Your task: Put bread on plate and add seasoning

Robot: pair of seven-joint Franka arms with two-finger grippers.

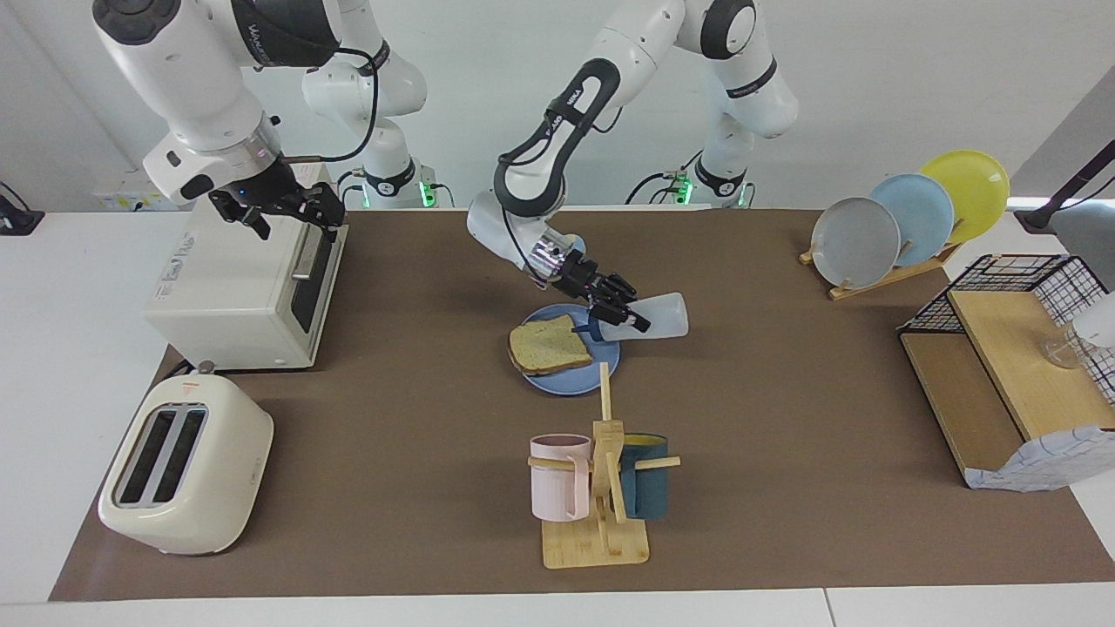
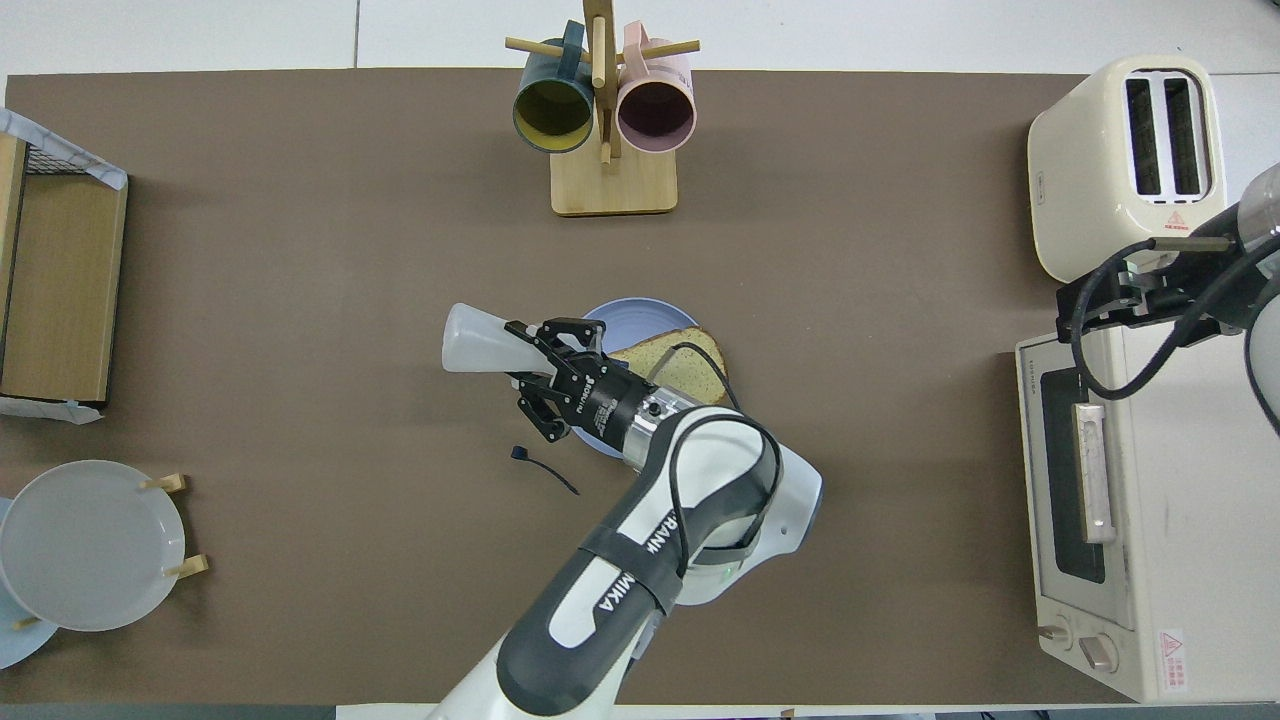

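**Seasoning tipped over the bread**

Bread (image 1: 550, 347) lies on the plate (image 1: 601, 359) mid-table, nearer the robots than the mug rack (image 1: 601, 488). The left gripper (image 1: 615, 311) is clamped on the seasoning (image 1: 658, 317), held on its side over the plate's edge, cap end toward the bread. The right gripper (image 1: 283, 212) waits over the toaster oven (image 1: 244, 287); its fingers are wide apart.

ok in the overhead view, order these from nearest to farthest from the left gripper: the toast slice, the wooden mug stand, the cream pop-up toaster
The left gripper holds the translucent white squeeze bottle over the blue plate.
1. Square slice of toasted brown bread, on that plate under the arm.
2. Wooden mug stand, farther from the robots.
3. Cream pop-up toaster, at the right arm's end.
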